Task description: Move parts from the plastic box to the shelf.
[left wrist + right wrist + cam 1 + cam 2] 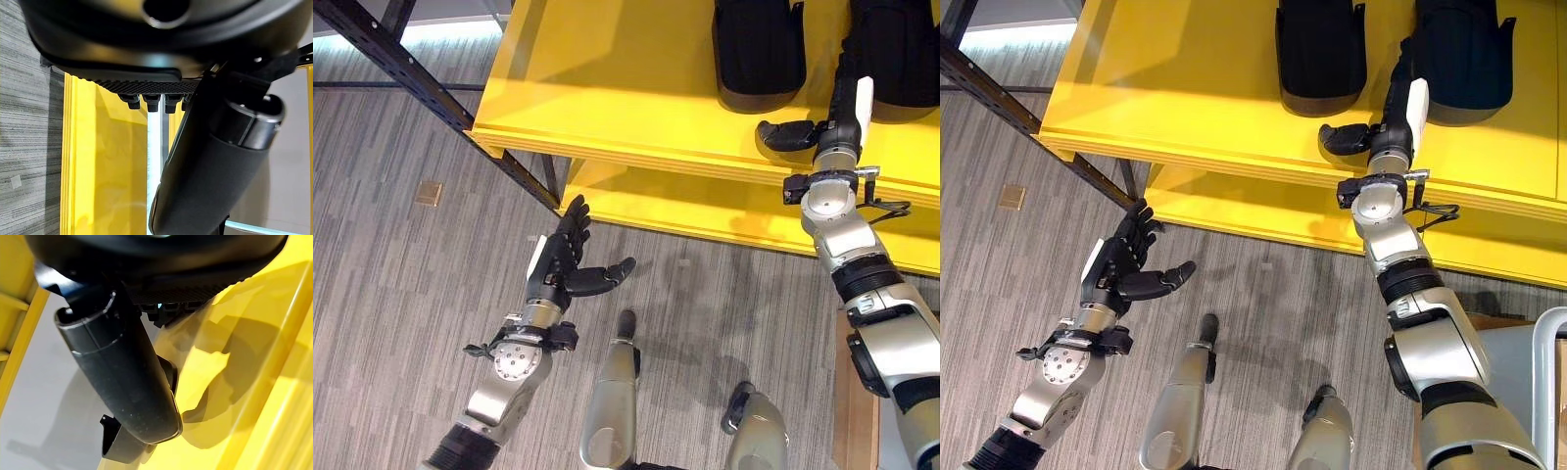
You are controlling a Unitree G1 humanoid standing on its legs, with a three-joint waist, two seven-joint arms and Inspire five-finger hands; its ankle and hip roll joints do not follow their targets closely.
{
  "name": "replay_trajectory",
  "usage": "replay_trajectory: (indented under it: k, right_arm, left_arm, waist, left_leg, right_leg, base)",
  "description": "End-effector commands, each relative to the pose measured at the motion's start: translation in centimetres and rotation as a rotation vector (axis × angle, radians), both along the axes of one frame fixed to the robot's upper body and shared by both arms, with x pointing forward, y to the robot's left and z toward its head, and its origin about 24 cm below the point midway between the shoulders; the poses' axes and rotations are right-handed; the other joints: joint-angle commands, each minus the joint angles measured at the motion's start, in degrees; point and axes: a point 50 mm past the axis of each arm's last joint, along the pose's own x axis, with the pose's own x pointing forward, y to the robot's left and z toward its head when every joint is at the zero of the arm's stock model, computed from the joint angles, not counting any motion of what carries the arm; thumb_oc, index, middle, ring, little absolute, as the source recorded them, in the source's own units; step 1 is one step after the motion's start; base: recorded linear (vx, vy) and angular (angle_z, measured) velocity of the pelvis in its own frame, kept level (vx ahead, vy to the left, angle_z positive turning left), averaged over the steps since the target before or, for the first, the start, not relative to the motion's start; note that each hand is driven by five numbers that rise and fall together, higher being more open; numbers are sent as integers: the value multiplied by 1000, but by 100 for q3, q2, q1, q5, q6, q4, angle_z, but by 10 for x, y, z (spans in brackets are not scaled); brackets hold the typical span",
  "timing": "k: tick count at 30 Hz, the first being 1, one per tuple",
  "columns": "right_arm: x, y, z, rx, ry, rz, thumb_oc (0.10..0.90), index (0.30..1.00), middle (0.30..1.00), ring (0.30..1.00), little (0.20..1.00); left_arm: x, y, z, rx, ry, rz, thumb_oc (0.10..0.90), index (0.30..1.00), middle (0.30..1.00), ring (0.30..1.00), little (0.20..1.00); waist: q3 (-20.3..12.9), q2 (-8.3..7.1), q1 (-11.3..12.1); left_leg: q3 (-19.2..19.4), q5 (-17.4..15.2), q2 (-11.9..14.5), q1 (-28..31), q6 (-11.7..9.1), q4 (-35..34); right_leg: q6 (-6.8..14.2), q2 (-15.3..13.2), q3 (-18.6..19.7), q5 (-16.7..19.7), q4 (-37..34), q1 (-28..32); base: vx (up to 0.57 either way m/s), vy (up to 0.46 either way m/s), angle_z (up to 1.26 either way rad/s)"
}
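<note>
In the left eye view, my left robot hand (563, 259) hangs over the grey, streaked carpet (401, 294), fingers straight and spread, thumb out to the side, nothing in it. My right robot hand (822, 122) reaches onto the yellow shelf (607, 88), a smooth, glossy board with a layered front edge, on a black perforated steel post (401, 64). Its fingers lie straight along the board beside a black, rounded part (901, 49); I cannot tell if they touch. A second black part (759, 54), same blunt, moulded shape, stands just beside it, clear of my robot hand. A small tan square (429, 193) lies flat on the carpet.

In the right eye view, a pale box corner (1552, 343) shows by my right arm.

In the left wrist view, my thumb (215, 171) is a matte dark cylinder before the yellow boards, fingers apart.

In the right wrist view, my thumb (122, 382) stands free over glossy yellow, gripping nothing.
</note>
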Motion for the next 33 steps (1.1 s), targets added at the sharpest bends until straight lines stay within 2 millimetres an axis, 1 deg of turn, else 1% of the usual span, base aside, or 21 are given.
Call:
replay_trajectory:
  k: [1,7,8,9,14,15,18,20,21,22,23,24,25,26,33]
  right_arm:
    - [-11,1,83,3,-290,4,900,1000,1000,1000,1000]
    - [-10,1,80,5,-282,9,900,1000,1000,1000,1000]
    - [-10,0,79,12,-277,8,900,1000,1000,1000,1000]
    - [-10,0,79,15,-278,8,900,1000,1000,1000,1000]
    - [-9,0,77,17,-266,8,900,1000,1000,1000,1000]
    - [-8,-1,76,17,-263,8,900,1000,1000,1000,1000]
    - [-8,-2,75,22,-257,6,900,1000,1000,1000,1000]
    - [-8,-2,74,24,-253,4,900,1000,1000,1000,1000]
    - [-8,-2,75,27,-255,4,900,1000,1000,1000,1000]
    - [-7,-1,74,27,-253,7,900,1000,1000,1000,1000]
    - [-7,0,74,28,-254,11,900,1000,1000,1000,1000]
    - [-7,0,73,27,-250,14,900,1000,1000,1000,1000]
    - [-7,1,73,26,-248,14,900,1000,1000,1000,1000]
    - [-7,1,72,25,-247,14,900,1000,1000,1000,1000]
    - [-7,-1,70,28,-242,9,900,1000,1000,1000,1000]
  left_arm:
    - [-4,-4,51,-84,-274,-33,900,1000,1000,1000,1000]
    - [-4,-5,51,-89,-276,-37,900,1000,1000,1000,1000]
    - [-3,-5,52,-89,-278,-36,900,1000,1000,1000,1000]
    - [-3,-5,53,-91,-280,-35,900,1000,1000,1000,1000]
    - [-3,-4,52,-93,-279,-28,900,1000,1000,1000,1000]
    - [-3,-4,52,-92,-279,-28,900,1000,1000,1000,1000]
    - [-3,-4,52,-93,-279,-30,900,1000,1000,1000,1000]
    - [-3,-4,53,-94,-281,-29,900,1000,1000,1000,1000]
    - [-3,-4,53,-93,-284,-29,900,1000,1000,1000,1000]
    - [-2,-4,53,-93,-283,-27,900,1000,1000,1000,1000]
    - [-2,-5,54,-94,-285,-29,900,1000,1000,1000,1000]
    - [-2,-5,54,-95,-287,-29,900,1000,1000,1000,1000]
    - [-2,-5,54,-97,-285,-28,900,1000,1000,1000,1000]
    - [-3,-5,54,-97,-285,-26,900,1000,1000,1000,1000]
    - [-4,-2,54,-98,-287,-13,900,1000,1000,1000,1000]
  waist:
    - [-287,-87,81]
    - [-282,-134,120]
    - [-279,-175,138]
    - [-260,-153,149]
    - [-266,-186,198]
    - [-280,-221,204]
    - [-281,-245,228]
    - [-288,-254,243]
    - [-273,-231,254]
    - [-286,-263,256]
    - [-270,-241,265]
    - [-264,-247,271]
    - [-274,-276,276]
    - [-266,-280,283]
    - [-278,-298,326]
  left_leg:
    - [-56,-198,154,-241,215,359]
    - [-85,-204,139,-271,230,372]
    - [-98,-343,128,-235,190,418]
    - [-93,-208,129,-285,237,376]
    - [-120,-216,105,-302,244,370]
    - [-137,-347,97,-268,200,405]
    - [-159,-353,81,-276,208,412]
    - [-165,-350,74,-289,209,412]
    - [-158,-223,75,-342,253,385]
    - [-173,-358,71,-300,210,423]
    - [-166,-230,71,-347,257,392]
    - [-169,-233,72,-346,260,390]
    - [-187,-368,67,-305,220,433]
    - [-192,-385,63,-308,220,451]
    - [-227,-383,21,-362,231,462]
  right_leg:
    - [-600,272,114,226,-58,136]
    - [-588,267,65,236,-65,137]
    - [-553,263,93,139,-60,197]
    - [-576,260,50,241,-79,151]
    - [-564,275,26,248,-135,183]
    - [-535,281,51,151,-140,240]
    - [-532,279,37,168,-155,250]
    - [-534,280,32,169,-166,258]
    - [-559,277,-15,265,-175,213]
    - [-531,284,26,173,-172,264]
    - [-557,280,-17,271,-182,217]
    - [-553,283,-22,276,-193,223]
    - [-525,287,18,180,-189,279]
    - [-522,284,17,169,-185,289]
    - [-507,275,-41,184,-225,326]
  base:
    - [0,0,0]
    - [18,-3,2]
    - [6,7,6]
    - [16,14,10]
    - [10,7,8]
    - [79,-18,8]
    - [35,-1,7]
    - [-24,27,3]
    - [0,0,0]
    - [-63,39,1]
    - [0,0,0]
    - [0,0,0]
    - [78,-11,5]
    - [79,-15,7]
    - [1,1,1]
